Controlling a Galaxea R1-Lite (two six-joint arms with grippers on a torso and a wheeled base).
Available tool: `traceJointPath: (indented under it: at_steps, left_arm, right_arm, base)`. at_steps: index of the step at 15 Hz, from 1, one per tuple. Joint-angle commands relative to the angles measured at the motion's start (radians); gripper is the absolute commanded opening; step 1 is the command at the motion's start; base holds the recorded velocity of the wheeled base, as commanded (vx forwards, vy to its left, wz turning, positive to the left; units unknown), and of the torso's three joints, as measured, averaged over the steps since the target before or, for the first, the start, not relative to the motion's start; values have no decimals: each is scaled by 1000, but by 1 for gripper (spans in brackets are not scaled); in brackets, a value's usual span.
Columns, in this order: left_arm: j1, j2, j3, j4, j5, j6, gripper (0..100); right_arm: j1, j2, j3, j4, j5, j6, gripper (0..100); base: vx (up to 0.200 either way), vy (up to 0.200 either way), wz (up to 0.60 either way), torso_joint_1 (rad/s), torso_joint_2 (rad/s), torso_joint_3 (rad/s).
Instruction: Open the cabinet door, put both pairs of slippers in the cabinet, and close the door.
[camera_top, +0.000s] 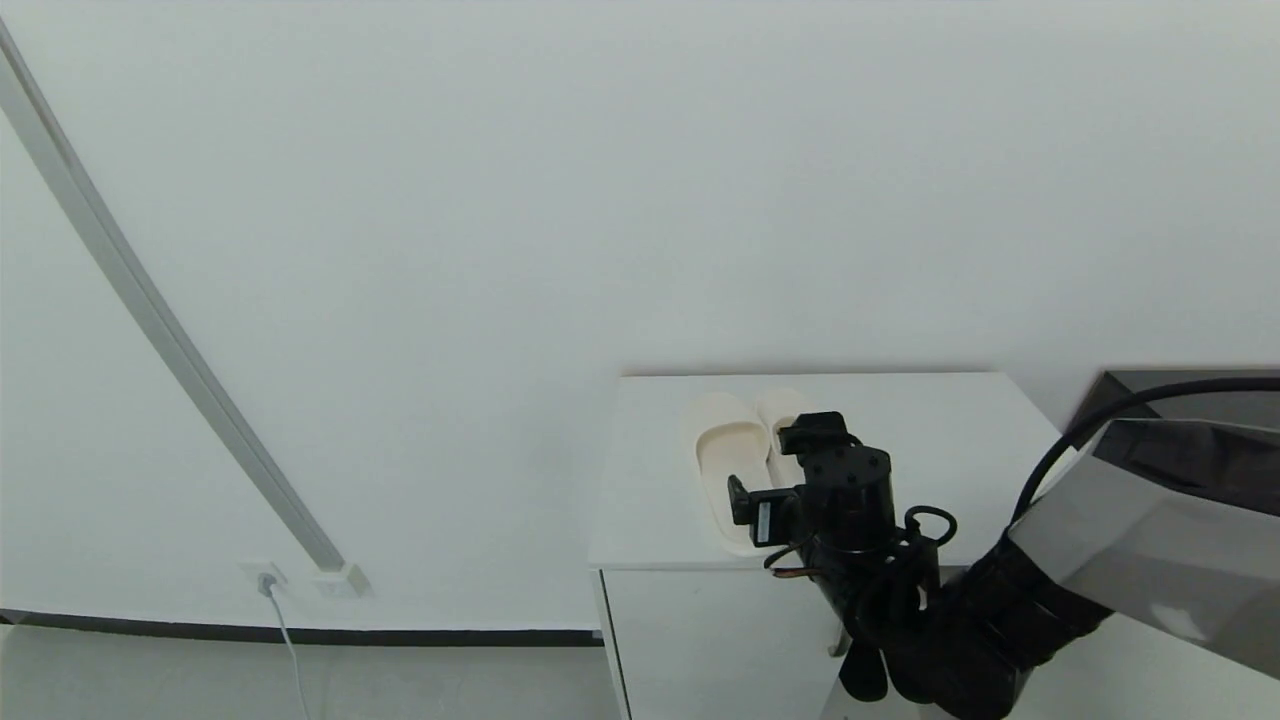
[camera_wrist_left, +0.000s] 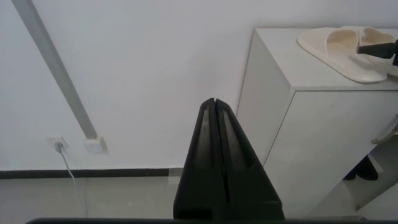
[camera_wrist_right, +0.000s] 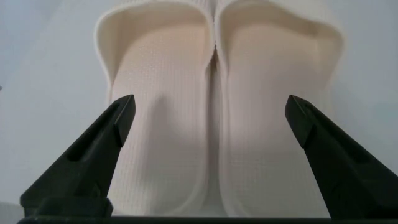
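Observation:
A pair of cream slippers (camera_top: 725, 450) lies side by side on top of the white cabinet (camera_top: 950, 450), toward its left front. My right gripper (camera_top: 805, 440) is over them and open. In the right wrist view its two black fingers (camera_wrist_right: 115, 124) straddle the pair (camera_wrist_right: 168, 124), one on each outer side, apart from the slippers. The left wrist view shows the same slippers (camera_wrist_left: 342, 46) on the cabinet (camera_wrist_left: 311, 143). My left gripper (camera_wrist_left: 214, 102) is shut on nothing, out in the air to the left of the cabinet's side.
A grey slanted conduit (camera_top: 150, 310) runs down the white wall to a socket with a cable (camera_top: 265, 580) near the floor. A dark surface (camera_top: 1180, 385) lies right of the cabinet. Open floor spreads left of the cabinet.

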Motion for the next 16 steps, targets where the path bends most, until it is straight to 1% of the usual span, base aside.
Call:
traceJointPath:
  at_steps: [1,5,8,11,12,16]
  left_arm:
    - [0,1,0,2,1,0,0]
    - [0,1,0,0,1,-2,0]
    - [0,1,0,0,1,-2,0]
    - [0,1,0,0,2,-2,0]
    - [0,1,0,0,2,-2,0]
    - [0,1,0,0,2,-2,0]
  right_arm:
    - [-38,84,-84,-1,3,-14,100]
    - [-94,161,-242,18,60,-77,100]
    - [-103,201,-350,81,60,-82,100]
    - [-104,211,-390,107,60,-80,100]
    - [-103,211,-388,107,60,-80,0]
    - [-103,207,-385,107,60,-80,0]
  base:
    - [0,0,0,0,0,0]
    - [0,0,0,0,0,0]
    - [0,0,0,0,0,0]
    - [0,0,0,0,0,0]
    - [0,0,0,0,0,0]
    - [0,0,0,0,0,0]
